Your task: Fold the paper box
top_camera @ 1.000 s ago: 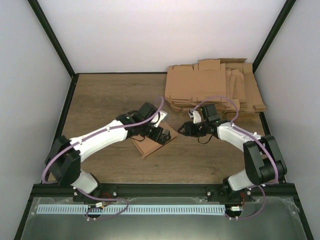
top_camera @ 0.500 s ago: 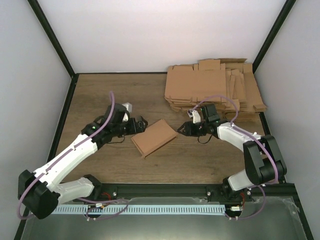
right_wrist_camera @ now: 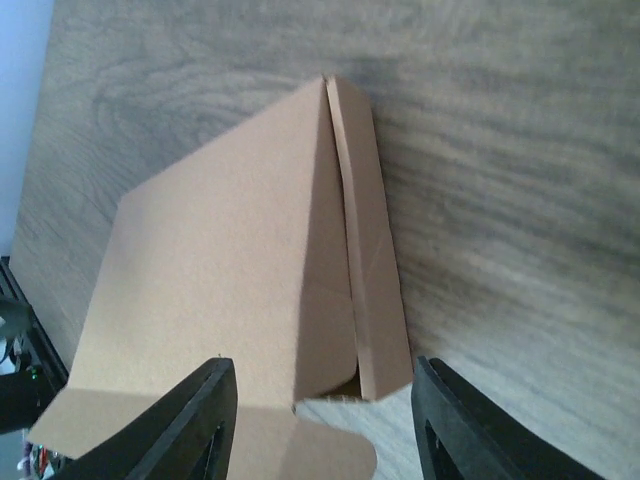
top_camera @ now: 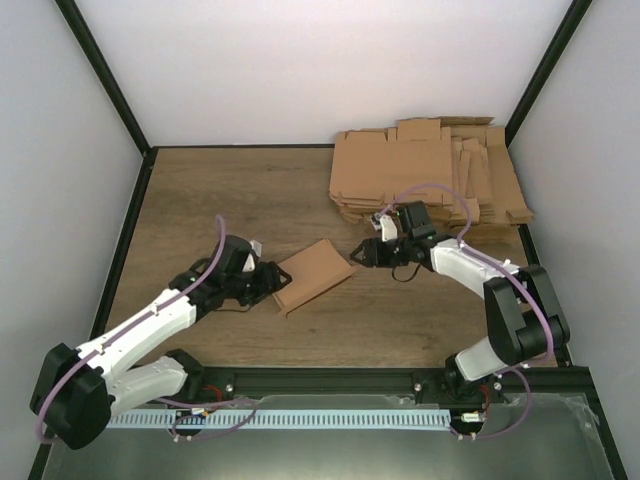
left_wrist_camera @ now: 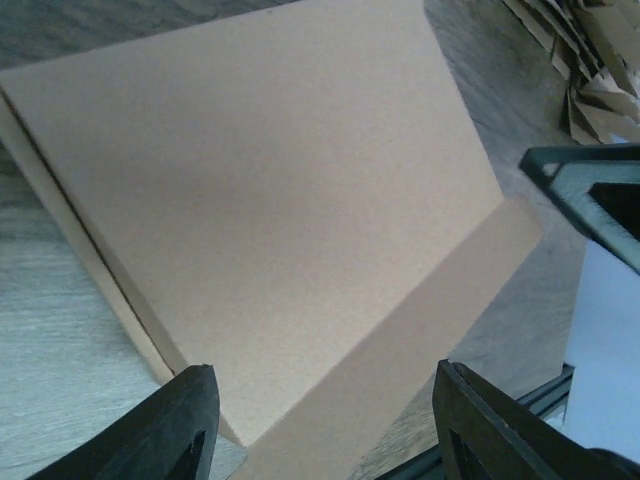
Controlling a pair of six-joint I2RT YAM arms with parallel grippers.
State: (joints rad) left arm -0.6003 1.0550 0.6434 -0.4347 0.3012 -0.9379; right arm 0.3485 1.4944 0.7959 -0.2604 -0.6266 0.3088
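Observation:
The paper box (top_camera: 313,275) is a shallow closed brown mailer lying askew on the wooden table, between my two arms. My left gripper (top_camera: 275,284) sits at its near-left end. In the left wrist view the box (left_wrist_camera: 280,200) fills the frame, and its corner pokes between the open jaws of the gripper (left_wrist_camera: 325,430) without touching either finger. My right gripper (top_camera: 358,253) is at the box's far-right corner. Seen from the right wrist, the box (right_wrist_camera: 220,270) shows a slightly lifted lid edge and a tuck flap between the gripper's (right_wrist_camera: 325,420) open jaws.
A pile of flat cardboard blanks (top_camera: 430,170) lies at the back right, just behind the right arm, and also shows at the edge of the left wrist view (left_wrist_camera: 590,50). Black frame rails border the table at left and front.
My left arm came off the top of the box, swung to its left and came to the near-left corner, jaws narrowing. The right gripper edged towards the far-right corner and widened slightly.

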